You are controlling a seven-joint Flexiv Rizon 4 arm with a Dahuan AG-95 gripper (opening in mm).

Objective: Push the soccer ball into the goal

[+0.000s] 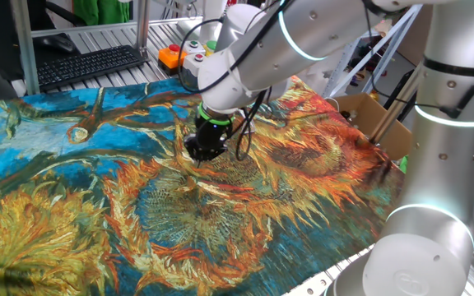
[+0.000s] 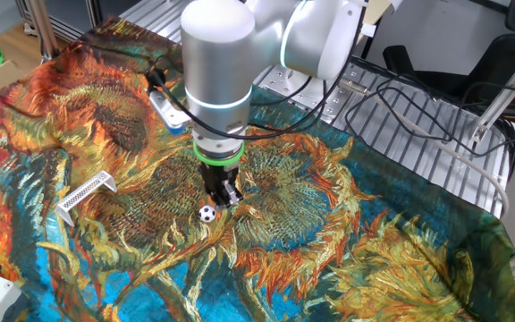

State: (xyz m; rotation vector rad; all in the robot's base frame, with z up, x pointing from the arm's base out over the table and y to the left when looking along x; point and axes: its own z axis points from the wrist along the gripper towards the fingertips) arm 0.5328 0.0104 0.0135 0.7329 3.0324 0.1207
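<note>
We see the gripper [image 2: 225, 199] pointing straight down near the middle of the frame in the other fixed view, low over the painted cloth [image 2: 401, 259]. Its fingers are pressed together and hold nothing, so they work as one narrow tip for pushing.

The soccer ball [image 2: 206, 213] lies on the cloth just beside this tip, a little to the lower left of it. We cannot tell if they already touch. The goal [image 2: 86, 190] stands well apart, at the left side of the same frame. In one fixed view the gripper [image 1: 201, 153] is at the centre, but the ball is hidden there and we cannot find the goal.

We judge that the push is only at its start. To do it well, we think the tip should stay on the side of the ball away from the goal, so that tip, ball and goal make one line. The tip should stay low, near the middle height of the ball, and move slowly, because such a small ball can roll away sideways. The folds of the cloth can also turn it.
</note>
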